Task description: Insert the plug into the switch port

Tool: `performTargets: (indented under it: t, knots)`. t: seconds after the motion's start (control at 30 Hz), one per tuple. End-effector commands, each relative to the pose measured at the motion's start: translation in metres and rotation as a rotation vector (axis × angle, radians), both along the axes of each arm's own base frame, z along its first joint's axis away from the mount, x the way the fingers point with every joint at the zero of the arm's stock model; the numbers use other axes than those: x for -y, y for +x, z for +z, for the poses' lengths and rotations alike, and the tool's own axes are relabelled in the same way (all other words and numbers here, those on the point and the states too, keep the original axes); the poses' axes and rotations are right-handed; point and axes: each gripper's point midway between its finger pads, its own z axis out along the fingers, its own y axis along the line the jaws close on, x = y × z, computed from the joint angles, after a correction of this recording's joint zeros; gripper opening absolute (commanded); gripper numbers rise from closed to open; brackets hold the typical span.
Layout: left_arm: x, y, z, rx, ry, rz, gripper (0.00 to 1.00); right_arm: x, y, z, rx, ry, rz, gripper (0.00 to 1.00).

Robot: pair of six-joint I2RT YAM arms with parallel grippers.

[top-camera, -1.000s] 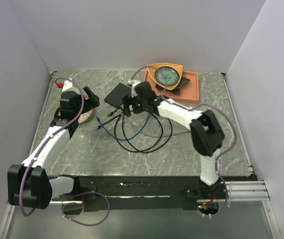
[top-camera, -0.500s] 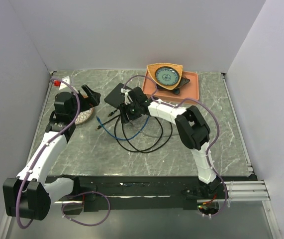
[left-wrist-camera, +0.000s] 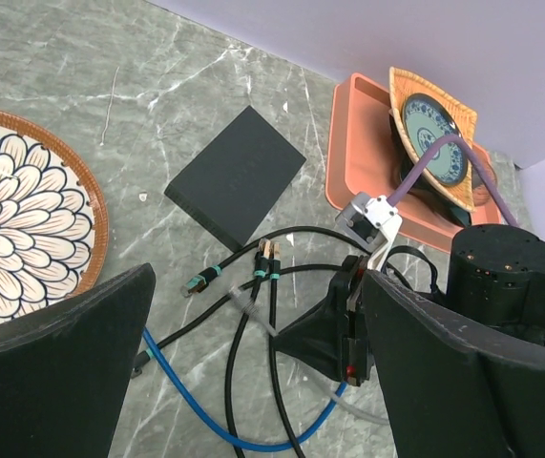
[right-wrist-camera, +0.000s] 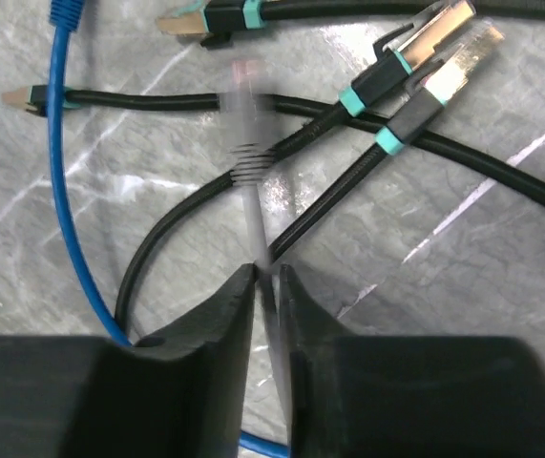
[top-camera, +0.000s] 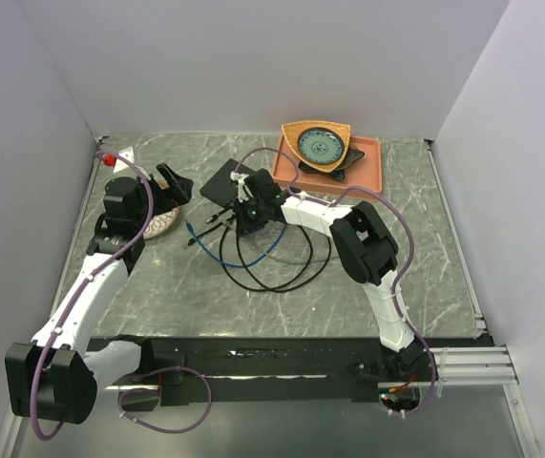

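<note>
Right wrist: grasp step judged in hand. Grey cable point(right-wrist-camera: 251, 215) is pinched by right gripper point(right-wrist-camera: 265, 273) fingers behind its plug point(right-wrist-camera: 245, 76), near the black box point(top-camera: 226, 181). Left gripper point(left-wrist-camera: 258, 286) fingers are spread. Next, the plug must be aligned with the port, unseen here.

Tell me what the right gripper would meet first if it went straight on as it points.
Probably the crossed black cables just ahead of the right gripper, which pinches a blurred grey cable; the table lies beneath them. Depth is unclear.
</note>
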Motion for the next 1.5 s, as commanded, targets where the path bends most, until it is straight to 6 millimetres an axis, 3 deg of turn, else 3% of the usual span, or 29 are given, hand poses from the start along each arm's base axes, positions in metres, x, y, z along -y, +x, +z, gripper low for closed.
performTargets:
  t: [0.0,0.03,0.17,0.27,0.53,0.67,0.7,0.73,0.8,0.83,0.87,1.13,1.47]
  knots:
    - [0.001,-0.004,0.017,0.06,-0.012,-0.008,0.96,-0.009,0.013,0.014,0.047,0.039,0.009,0.15]
    - [0.002,-0.004,0.017,0.06,-0.012,-0.01,0.96,-0.007,0.014,0.017,0.057,0.039,0.003,0.1]
    - [0.001,-0.005,0.016,0.06,-0.005,-0.009,0.96,0.006,0.015,0.03,0.102,0.018,-0.026,0.08]
    - [0.002,-0.005,0.014,0.061,-0.006,-0.019,0.96,0.016,0.017,0.051,0.14,0.016,-0.039,0.08]
    - [0.033,-0.016,0.016,0.122,-0.027,-0.208,0.96,0.037,0.001,0.101,0.206,0.087,0.005,0.0]
    - [0.05,-0.024,0.024,0.175,-0.067,-0.311,0.96,0.045,-0.024,0.112,0.184,0.183,0.077,0.0]
    - [0.054,-0.025,0.024,0.176,-0.08,-0.334,0.96,0.044,-0.036,0.128,0.162,0.277,0.15,0.0]
    - [0.058,-0.027,0.021,0.176,-0.087,-0.361,0.96,0.045,-0.044,0.128,0.15,0.327,0.185,0.0]
    - [0.071,-0.033,0.022,0.187,-0.105,-0.452,0.96,0.051,-0.062,0.149,0.108,0.456,0.265,0.0]
    - [0.074,-0.033,0.019,0.183,-0.111,-0.475,0.96,0.056,-0.07,0.146,0.08,0.48,0.278,0.0]
    - [0.079,-0.036,0.019,0.187,-0.122,-0.509,0.96,0.056,-0.072,0.162,0.107,0.534,0.298,0.0]
    - [0.111,-0.067,0.033,0.267,-0.245,-0.777,0.99,0.067,-0.092,0.186,0.148,0.569,0.355,0.0]
    - [0.127,-0.065,0.033,0.224,-0.274,-0.845,0.89,0.067,-0.107,0.207,0.174,0.59,0.388,0.0]
